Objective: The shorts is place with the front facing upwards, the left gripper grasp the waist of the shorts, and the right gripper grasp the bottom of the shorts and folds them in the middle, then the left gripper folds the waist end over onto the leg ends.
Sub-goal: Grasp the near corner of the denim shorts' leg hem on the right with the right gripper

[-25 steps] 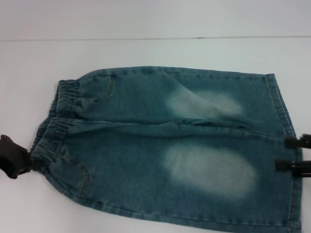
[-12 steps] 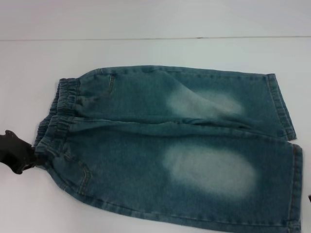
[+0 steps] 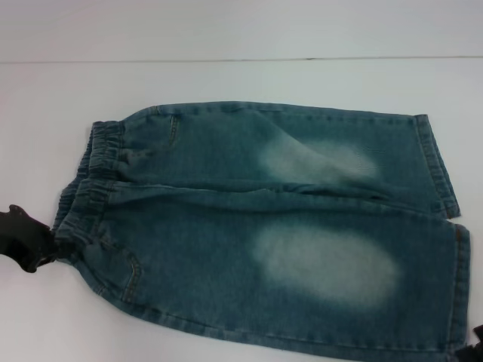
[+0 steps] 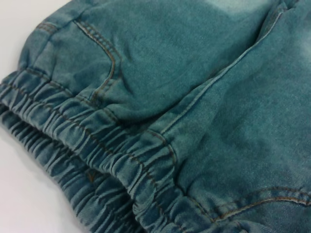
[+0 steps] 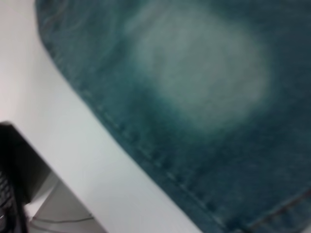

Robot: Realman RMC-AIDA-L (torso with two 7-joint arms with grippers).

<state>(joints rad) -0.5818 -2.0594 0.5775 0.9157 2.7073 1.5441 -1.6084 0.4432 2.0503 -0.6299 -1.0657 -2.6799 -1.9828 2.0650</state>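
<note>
Flat on the white table [image 3: 226,79], the shorts [image 3: 264,226] lie spread with the waist [image 3: 87,188] toward the robot's left and the leg ends [image 3: 445,226] toward its right. Both legs run side by side, the far one above the near one in the head view, each with a pale washed patch [image 3: 324,265] at mid-length. A seam fold runs between the two legs from the waist toward the hems. The waist is puckered and slightly bunched, and its near corner sits right against the left gripper [image 3: 29,237], a black shape at the left edge of the head view, touching the elastic band there. Whether its jaws are clamped on the cloth or merely beside it cannot be told from these views. The left wrist view looks closely at the gathered band [image 4: 82,145] and a curved pocket seam [image 4: 104,53] with orange stitching, the denim lying smooth beyond them. At the lower right corner of the head view, only a small dark bit of the right gripper [image 3: 475,345] shows, just beside the near leg's hem corner; its jaws cannot be made out. The right wrist view shows the near leg's stitched side edge [image 5: 146,150] on the table, with the pale patch beyond it.
</note>
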